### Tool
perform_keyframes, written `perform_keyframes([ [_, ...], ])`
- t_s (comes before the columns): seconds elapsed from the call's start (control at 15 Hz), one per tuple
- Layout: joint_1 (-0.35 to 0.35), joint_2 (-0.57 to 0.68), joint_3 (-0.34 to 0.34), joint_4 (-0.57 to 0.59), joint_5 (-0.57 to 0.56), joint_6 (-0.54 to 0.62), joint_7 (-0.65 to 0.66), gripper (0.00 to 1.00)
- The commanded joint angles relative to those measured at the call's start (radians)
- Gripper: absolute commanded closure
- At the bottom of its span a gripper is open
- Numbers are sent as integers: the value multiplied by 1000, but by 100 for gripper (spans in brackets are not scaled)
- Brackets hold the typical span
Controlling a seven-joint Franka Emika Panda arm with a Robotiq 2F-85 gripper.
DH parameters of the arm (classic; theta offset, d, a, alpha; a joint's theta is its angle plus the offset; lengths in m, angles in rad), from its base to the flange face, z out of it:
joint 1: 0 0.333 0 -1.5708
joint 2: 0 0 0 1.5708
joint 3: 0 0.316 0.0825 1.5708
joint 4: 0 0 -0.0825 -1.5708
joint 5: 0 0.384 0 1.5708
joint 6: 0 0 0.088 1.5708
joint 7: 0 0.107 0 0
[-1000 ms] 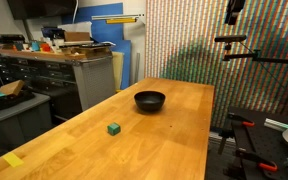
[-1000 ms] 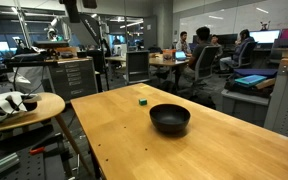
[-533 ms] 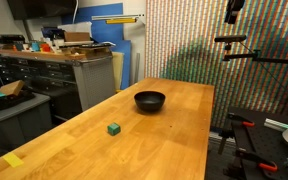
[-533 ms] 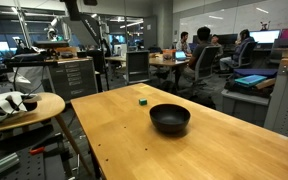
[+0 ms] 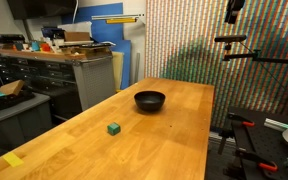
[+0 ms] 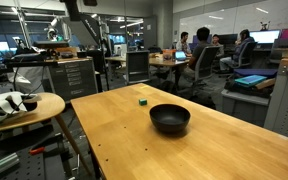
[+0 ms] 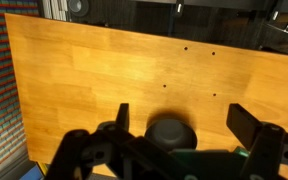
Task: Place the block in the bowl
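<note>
The block (image 5: 114, 128) sits on the wooden table (image 5: 179, 140), well apart from the bowl (image 5: 150, 100), which stands farther along the same top. Open wood lies between the two, with nothing in the way. In both exterior views the cube rests flat and the bowl is upright.

Beside the table, an exterior view shows a drawer cabinet (image 5: 44, 75) with clutter on top, a finely patterned wall (image 5: 184, 40), a dark stand (image 5: 239, 45) and a yellow tape patch (image 5: 14, 160) on the table's near corner. From the opposite side, an exterior view puts the bowl (image 6: 170, 118) near the camera and the block (image 6: 143, 100) behind it. That view alone shows a small round side table (image 6: 29, 108) carrying pale objects and seated people (image 6: 199, 45) at desks in the background.

The wrist view looks down on bare planks from high up. The gripper (image 7: 179, 115) has its fingers (image 7: 122, 115) spread wide with nothing between them. A dark rounded shape lies low between them; I cannot tell whether it is the bowl. The block is not plainly seen there.
</note>
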Motion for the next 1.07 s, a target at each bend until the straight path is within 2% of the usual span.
perform_keyframes([
  [0.0, 21, 27, 13, 14, 2, 7, 36, 0],
  [0.4, 63, 210, 97, 82, 33, 76, 162, 0],
  [0.73, 79, 456, 179, 196, 50, 182, 309, 0],
  [1.0, 85, 669, 204, 328, 68, 218, 395, 0],
])
